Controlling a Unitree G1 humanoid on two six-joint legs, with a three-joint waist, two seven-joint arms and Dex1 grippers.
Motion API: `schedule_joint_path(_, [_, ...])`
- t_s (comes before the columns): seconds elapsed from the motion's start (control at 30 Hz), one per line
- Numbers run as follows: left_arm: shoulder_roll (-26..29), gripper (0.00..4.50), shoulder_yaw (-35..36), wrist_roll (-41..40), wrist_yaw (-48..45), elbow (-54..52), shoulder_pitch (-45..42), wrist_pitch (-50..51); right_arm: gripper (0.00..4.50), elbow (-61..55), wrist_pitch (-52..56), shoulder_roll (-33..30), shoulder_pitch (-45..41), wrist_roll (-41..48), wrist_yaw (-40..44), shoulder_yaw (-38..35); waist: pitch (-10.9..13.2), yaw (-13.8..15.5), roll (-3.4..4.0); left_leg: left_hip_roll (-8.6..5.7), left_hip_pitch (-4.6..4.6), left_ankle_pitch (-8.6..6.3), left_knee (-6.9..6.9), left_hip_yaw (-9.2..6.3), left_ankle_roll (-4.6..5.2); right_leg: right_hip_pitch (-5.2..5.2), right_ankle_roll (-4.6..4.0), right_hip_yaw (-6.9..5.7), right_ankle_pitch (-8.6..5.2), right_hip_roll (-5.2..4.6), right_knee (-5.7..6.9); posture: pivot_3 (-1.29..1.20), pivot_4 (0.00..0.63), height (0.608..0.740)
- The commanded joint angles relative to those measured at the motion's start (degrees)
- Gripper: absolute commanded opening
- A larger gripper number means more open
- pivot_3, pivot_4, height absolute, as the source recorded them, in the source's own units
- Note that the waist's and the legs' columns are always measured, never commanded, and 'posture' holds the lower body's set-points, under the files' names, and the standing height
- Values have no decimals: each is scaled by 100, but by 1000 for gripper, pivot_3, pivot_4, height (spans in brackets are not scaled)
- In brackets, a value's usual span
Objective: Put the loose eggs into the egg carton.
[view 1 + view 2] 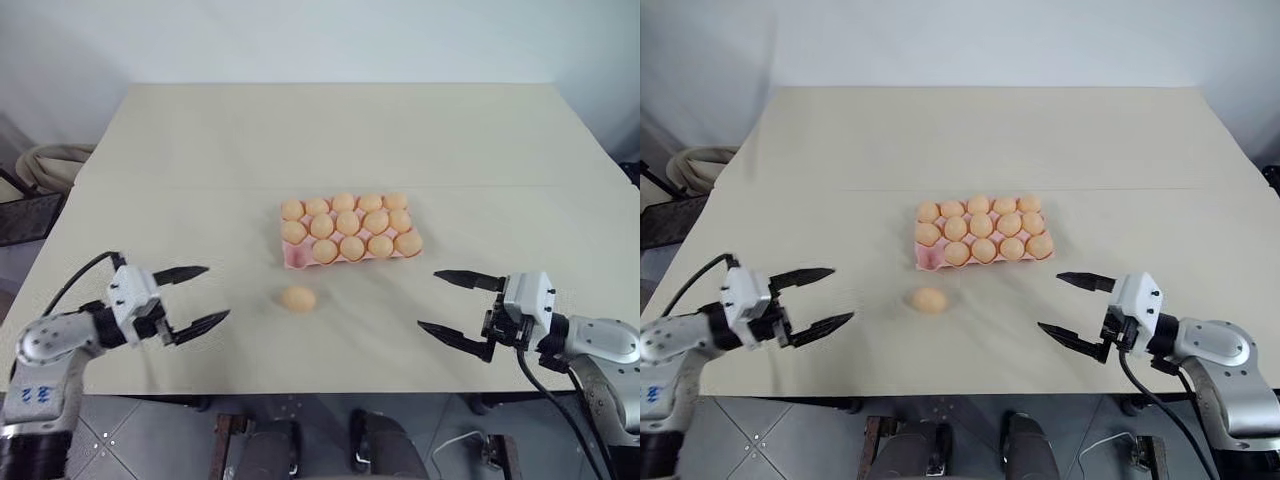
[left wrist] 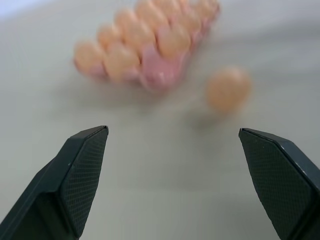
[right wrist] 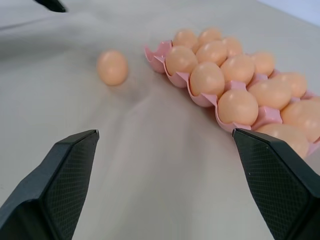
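The pink egg carton (image 1: 296, 258) lies in the middle of the beige table, with eggs in all its cups except the front-left corner cup. One loose egg (image 1: 298, 298) rests on the table just in front of that corner, apart from the carton. It also shows as an egg (image 2: 228, 90) in the left wrist view and as an egg (image 3: 112, 66) in the right wrist view. My left gripper (image 1: 216, 292) hovers open to the left of the egg, empty. Equally empty and open, my right gripper (image 1: 428, 299) hangs to its right, in front of the carton's right end.
The table (image 1: 330, 140) stretches bare behind the carton. Its front edge runs just below both grippers. Off its left side stand a pale coiled hose (image 1: 50, 162) and a dark bin (image 1: 25, 215).
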Motion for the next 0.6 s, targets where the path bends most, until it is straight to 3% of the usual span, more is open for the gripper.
schedule_joint_path(0.03, [56, 4429, 213, -219, -70, -311, 165, -141, 4500, 123, -224, -83, -51, 131, 204, -228, 0, 25, 0, 0, 0, -1, -1, 0, -1, 1, -1, 0, 0, 0, -1, 0, 150, 740])
schedule_joint_path(0.33, [-122, 4429, -516, -213, 297, -871, -344, 443, 4500, 236, -347, -110, -28, 175, 288, -358, 0, 6, 0, -1, 1, 1, -14, 0, 0, -2, -1, 0, 0, -2, -4, 0, 150, 740])
schedule_joint_path(0.6, [-689, 4429, -1682, 424, 637, -332, -1533, 503, 4500, -27, -232, -164, 208, 184, 149, -565, 0, 20, 0, -5, 3, 12, -17, 1, 9, -1, 5, -6, 3, 0, 1, 0, 150, 740])
